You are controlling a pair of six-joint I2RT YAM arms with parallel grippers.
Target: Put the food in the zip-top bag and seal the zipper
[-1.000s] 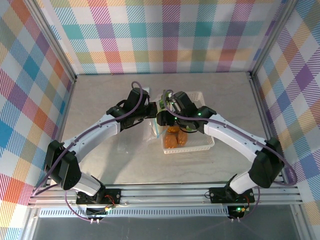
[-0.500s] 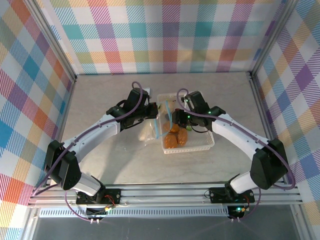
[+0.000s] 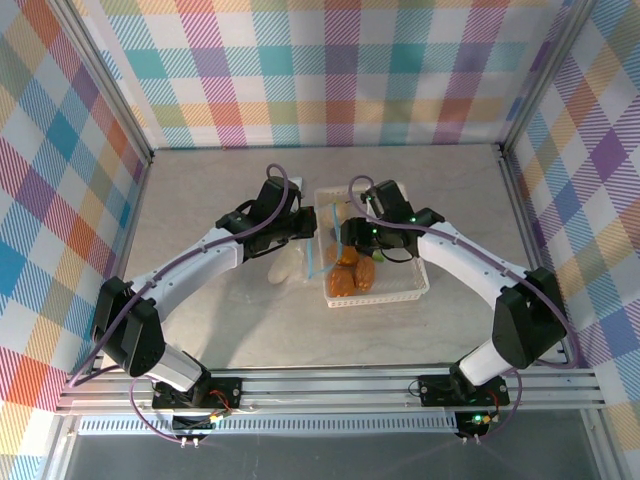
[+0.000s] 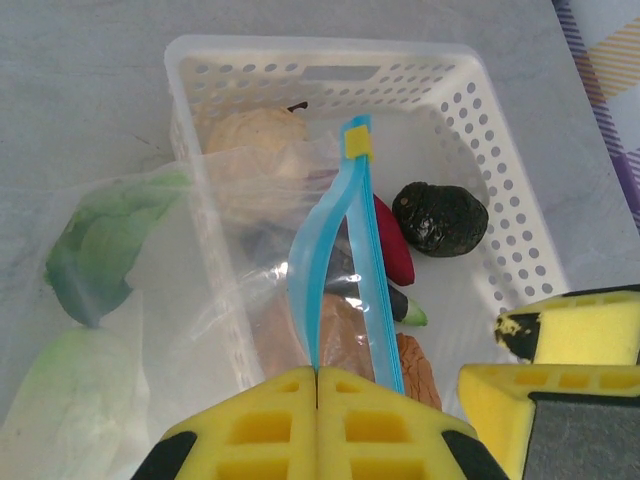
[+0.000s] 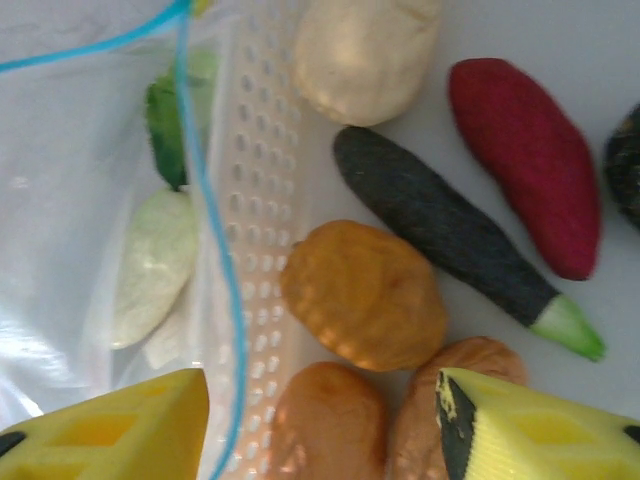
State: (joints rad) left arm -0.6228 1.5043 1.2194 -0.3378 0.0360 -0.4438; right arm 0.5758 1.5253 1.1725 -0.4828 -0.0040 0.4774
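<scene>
Two sets of jaws meet over the basket [image 3: 412, 290] in the top view, with the zip-top bag [image 3: 288, 265] just left of them on the surface.

Left wrist: the left jaws are pressed together and pinch the zipper [image 4: 318, 270], likely to hold the bag's mouth agape ahead of them.

Right wrist: the right jaws are spread, with an orange bread piece [image 5: 365, 295] between them and the eggplant [image 5: 440, 235] just ahead, probably the next pick.

No writing can be read.

The zip-top bag [image 4: 130, 300] is draping over the left wall of the basket [image 4: 320, 50], its zipper [image 4: 305, 270] standing in an open loop there. The food [image 5: 365, 295] is crowding the basket floor beside it; bare floor is showing past the black lump [image 4: 440, 218]. The right gripper [image 5: 320, 420], jaws apart, is above the inside of the basket, to the right of that wall.
</scene>
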